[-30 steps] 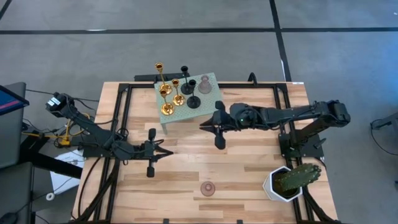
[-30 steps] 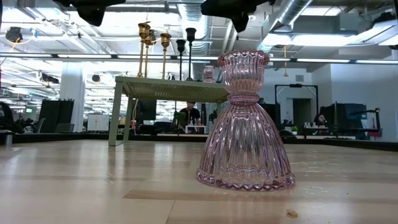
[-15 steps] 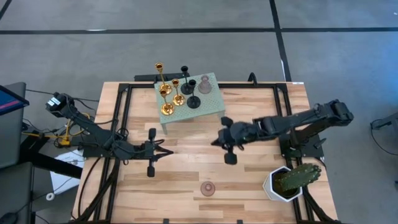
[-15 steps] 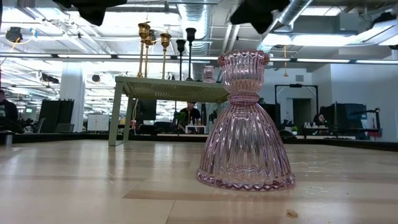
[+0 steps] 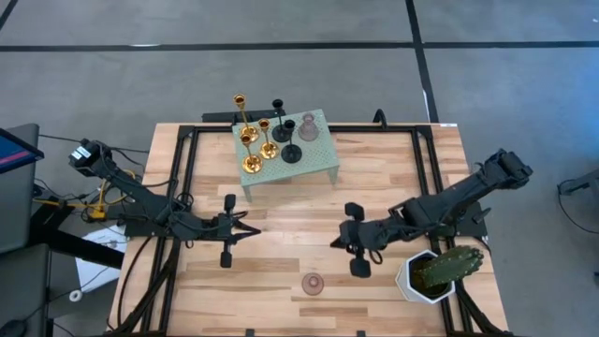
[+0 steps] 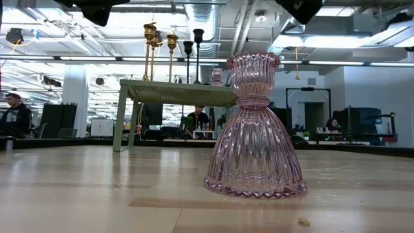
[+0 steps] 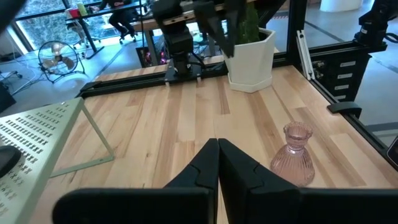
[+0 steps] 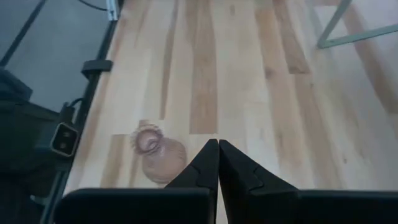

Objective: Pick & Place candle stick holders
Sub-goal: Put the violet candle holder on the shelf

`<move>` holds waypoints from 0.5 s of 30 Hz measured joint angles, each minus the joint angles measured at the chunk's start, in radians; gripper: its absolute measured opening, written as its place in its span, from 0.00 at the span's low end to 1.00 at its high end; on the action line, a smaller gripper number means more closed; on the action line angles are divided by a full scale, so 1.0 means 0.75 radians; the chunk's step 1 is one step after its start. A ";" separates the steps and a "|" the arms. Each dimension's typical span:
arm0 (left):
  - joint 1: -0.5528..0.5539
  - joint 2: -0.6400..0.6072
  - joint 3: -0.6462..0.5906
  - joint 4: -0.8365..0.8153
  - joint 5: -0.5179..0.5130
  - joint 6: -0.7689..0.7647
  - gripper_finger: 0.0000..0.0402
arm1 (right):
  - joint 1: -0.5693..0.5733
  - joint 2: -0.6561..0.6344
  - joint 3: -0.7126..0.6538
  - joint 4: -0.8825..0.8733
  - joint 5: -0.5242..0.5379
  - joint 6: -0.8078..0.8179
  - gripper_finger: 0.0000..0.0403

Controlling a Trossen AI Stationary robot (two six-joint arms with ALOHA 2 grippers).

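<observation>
A translucent pink glass holder [image 5: 313, 284] stands upright on its round base near the table's near edge; it also shows in the low view [image 6: 255, 129], the left wrist view [image 7: 292, 155] and the right wrist view [image 8: 155, 155]. Gold holders [image 5: 251, 140], black holders [image 5: 285, 131] and a second pink one [image 5: 308, 126] stand on a small green perforated stand [image 5: 318, 161] at the far middle. My right gripper [image 5: 334, 244] is shut and empty, above the table, a little far and right of the near pink holder. My left gripper [image 5: 247, 229] is shut and empty at the left middle.
A green cactus in a white pot [image 5: 432, 273] stands at the near right, close beside my right arm. Black frame rails [image 5: 187, 187] run along the table's sides. Bare wood lies between the stand and the near pink holder. People show in the room beyond [image 6: 13, 116].
My right gripper has gone from beside the stand toward the table's near edge and a little to the right, coming nearer to the near pink holder. It has shut. My left arm and the holders have kept still.
</observation>
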 joint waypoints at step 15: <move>0.000 0.001 0.000 -0.004 0.001 0.001 0.02 | 0.011 0.272 -0.002 0.252 -0.172 -0.013 0.02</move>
